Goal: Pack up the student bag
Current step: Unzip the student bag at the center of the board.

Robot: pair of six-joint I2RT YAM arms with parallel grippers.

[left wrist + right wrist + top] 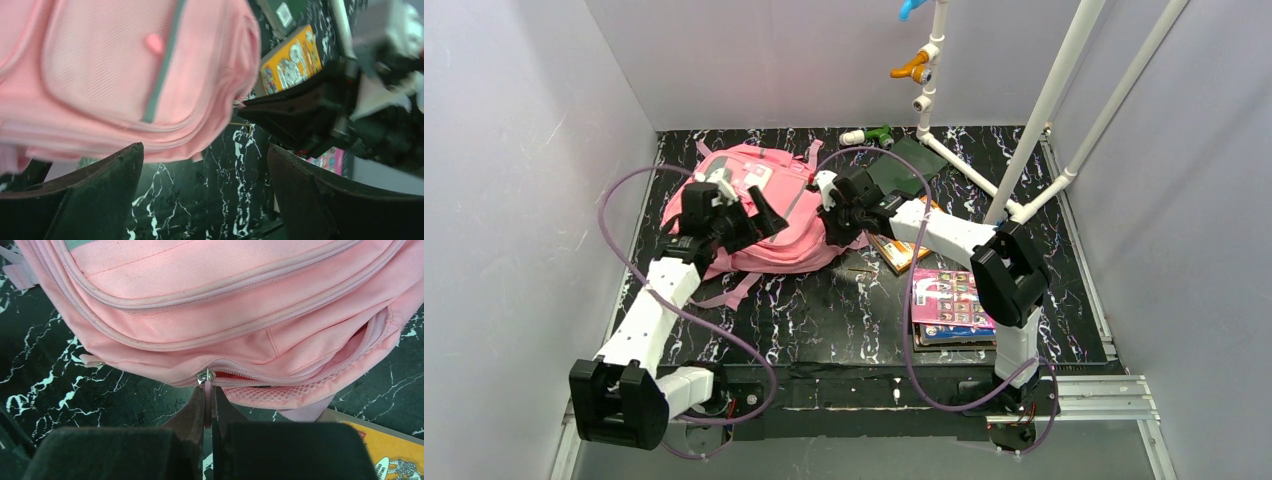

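While pinching the zip pull point(206, 382) in the tightly closed right gripper point(208, 395), draw level along the zip point(150, 374), not upward, to run the slider point(205, 374) and widen the half-open pocket point(300, 371). Hold the pull in line with the zip to avoid snagging cloth. Just beyond, press the left gripper point(204, 160), spread wide and holding nothing, onto the pink bag point(769, 225), lying toward the far left of the table point(824, 310), to pin it against the tug.

Pink student bag point(789, 245) on table point(824, 310), left end effector point(761, 215) over it, right end effector point(830, 226) beside
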